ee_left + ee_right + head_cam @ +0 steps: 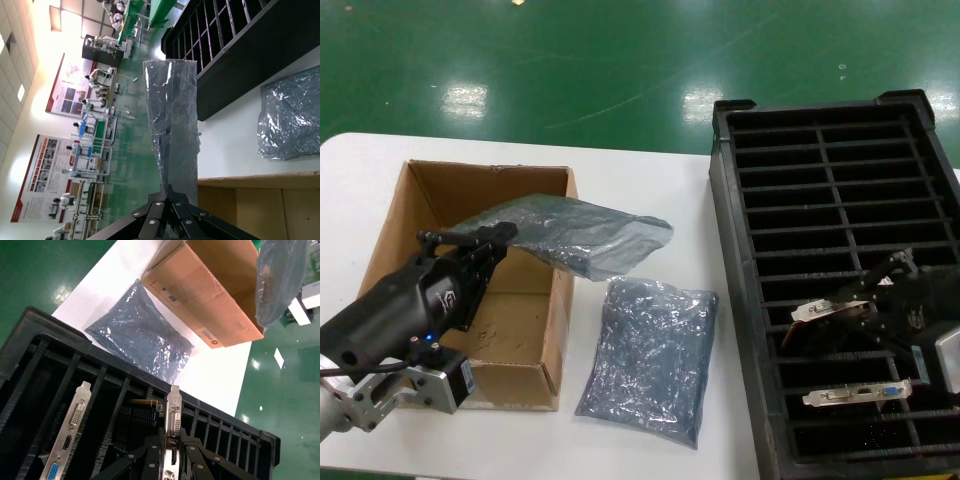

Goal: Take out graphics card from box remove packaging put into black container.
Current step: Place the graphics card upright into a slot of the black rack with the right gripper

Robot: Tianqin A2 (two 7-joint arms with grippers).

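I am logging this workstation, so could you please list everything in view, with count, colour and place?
box: 1, brown, table's left side
packaging: 1, grey-silver, held over the box
flat bag: 1, bluish, lying between box and container
black container: 1, table's right side
graphics card: 1, silver bracket, held over a slot
second card: 1, silver bracket, slotted nearer the robot
table: 1, white
left gripper: shut on packaging
right gripper: shut on graphics card
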